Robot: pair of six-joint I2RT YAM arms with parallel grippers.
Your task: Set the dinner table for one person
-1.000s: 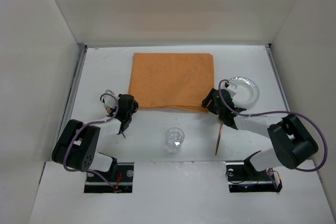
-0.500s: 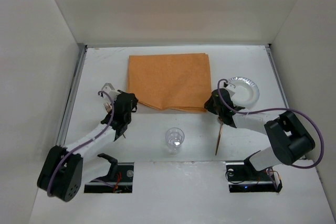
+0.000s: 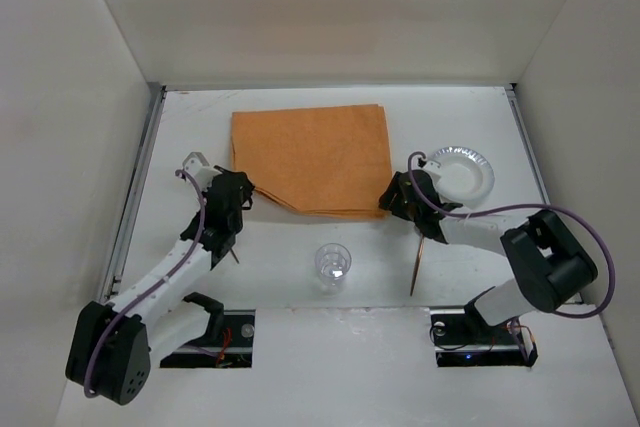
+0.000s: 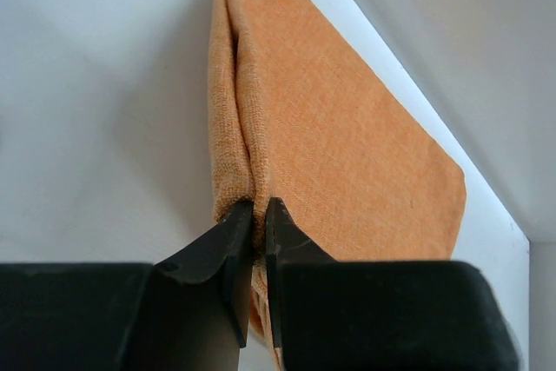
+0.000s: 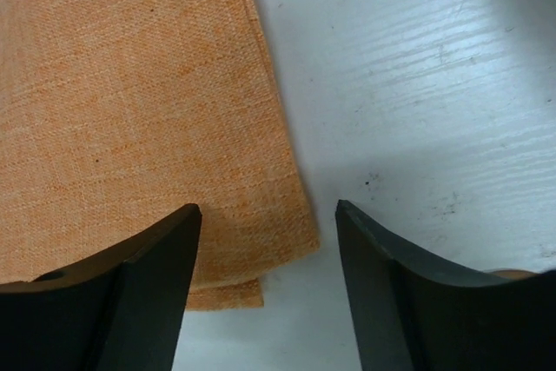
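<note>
Left wrist: dinner table beneath hand

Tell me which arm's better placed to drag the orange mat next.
Left. The left gripper is shut on a fold at the orange mat's edge. The right gripper is open over the mat's near right corner, gripping nothing.

Your slim left arm and its twin, the right arm, are built alike: white tube-shaped links joined by bulky, rounded black joints. A thin purple cable runs along each. Each is bolted to a black rectangular base plate. Your left gripper has matte black tapered fingers; the right gripper shows broader black wedges.
</note>
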